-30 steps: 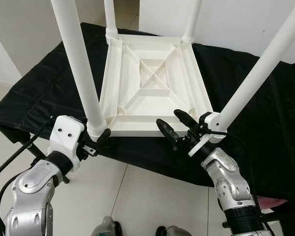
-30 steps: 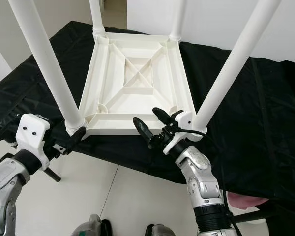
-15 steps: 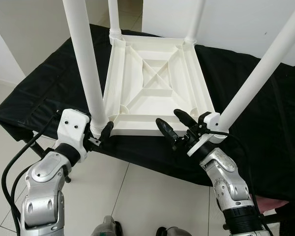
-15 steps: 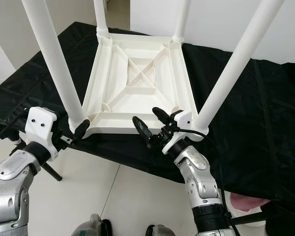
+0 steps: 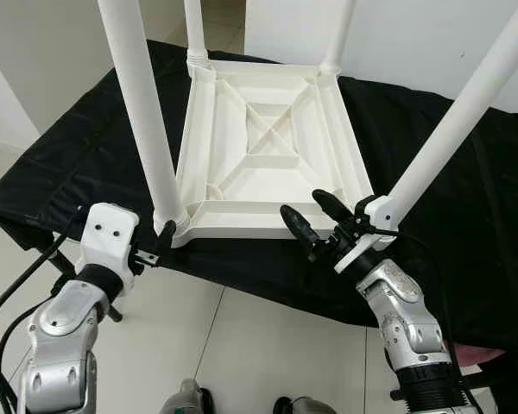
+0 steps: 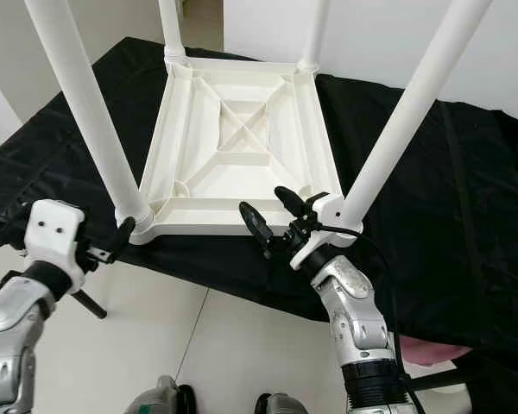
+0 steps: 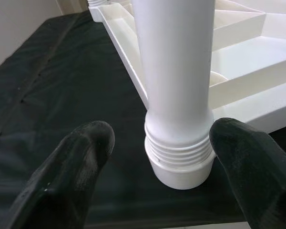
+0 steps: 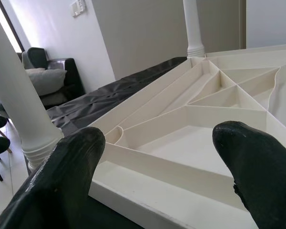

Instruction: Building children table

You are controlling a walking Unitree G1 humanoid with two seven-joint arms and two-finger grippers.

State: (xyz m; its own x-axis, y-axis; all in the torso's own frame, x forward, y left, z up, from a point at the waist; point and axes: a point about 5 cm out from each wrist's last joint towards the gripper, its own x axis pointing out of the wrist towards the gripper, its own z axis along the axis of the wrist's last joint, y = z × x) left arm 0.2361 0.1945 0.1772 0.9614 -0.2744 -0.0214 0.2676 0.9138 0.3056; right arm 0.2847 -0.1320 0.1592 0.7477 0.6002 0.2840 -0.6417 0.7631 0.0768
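The white plastic children's table (image 5: pixel 272 164) lies upside down on a black cloth (image 5: pixel 432 129) that covers a bench, its ribbed underside facing up and a white leg standing in each of its four corners. The near-left leg (image 5: pixel 142 112) ends in a threaded collar seated in its corner socket. The left gripper (image 7: pixel 157 157) sits at that collar with its two black fingers (image 7: pixel 76 157) spread apart on either side of the leg, not touching it. The right gripper (image 5: pixel 315 220) hovers over the table's near edge, just beside the near-right leg (image 5: pixel 457 112), its fingers apart and holding nothing. Pale floor tiles (image 5: pixel 233 345) lie below the bench.
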